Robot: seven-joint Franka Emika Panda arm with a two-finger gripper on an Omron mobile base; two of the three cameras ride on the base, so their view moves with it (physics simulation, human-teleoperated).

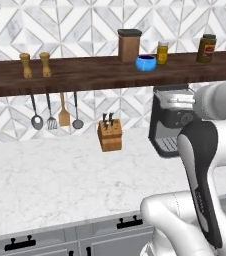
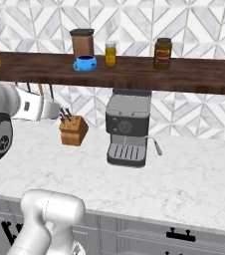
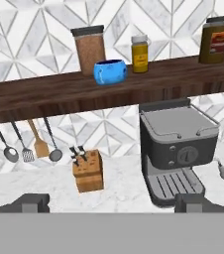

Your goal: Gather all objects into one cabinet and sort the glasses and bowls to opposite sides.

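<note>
Blue and round, one small cup (image 1: 146, 63) sits upright on the dark wooden shelf (image 1: 85, 75), with its open mouth facing up. I see it just beside a tall brown canister (image 1: 129, 45) and near a small yellow jar (image 1: 162, 52). It is too round for me to pick a long side. From my hand camera the cup (image 3: 110, 71) looks a bit tipped, but that camera rolls with the hand.

Farther along the shelf stands a dark jar (image 3: 215, 39) with a red and orange label. I cannot read any words on it.

Below the shelf, a grey coffee machine (image 2: 128, 127) and a wooden knife block (image 2: 73, 130) stand on the white marble surface (image 2: 194, 174).

My hand's two dark fingertips (image 3: 30, 202) peek up far apart at the bottom of the hand camera, so the hand is released and holds nothing.
</note>
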